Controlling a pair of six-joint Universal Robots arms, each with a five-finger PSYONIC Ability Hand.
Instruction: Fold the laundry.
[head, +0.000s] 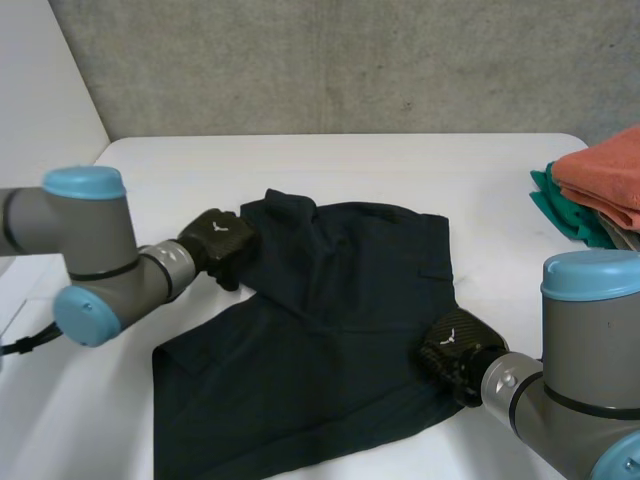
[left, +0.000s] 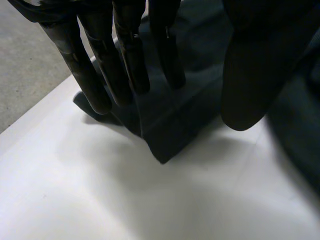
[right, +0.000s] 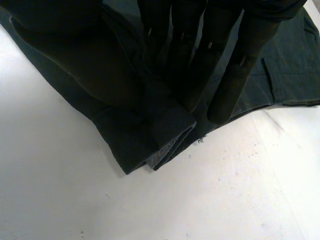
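Observation:
A dark navy garment (head: 330, 330) lies spread and rumpled across the white table (head: 400, 170). My left hand (head: 220, 245) is at the garment's far left corner. In the left wrist view its fingers (left: 100, 65) are straight and apart from the thumb, above a folded corner of the garment (left: 170, 130), holding nothing. My right hand (head: 455, 350) is at the garment's right edge, near the front. In the right wrist view its fingers (right: 235, 75) and thumb pinch a doubled-over hem of the garment (right: 165, 130).
At the table's right edge stands a stack of folded cloths, an orange one (head: 610, 175) on top of a green one (head: 560, 205). Bare table lies beyond the garment and at the front left. A grey wall runs behind.

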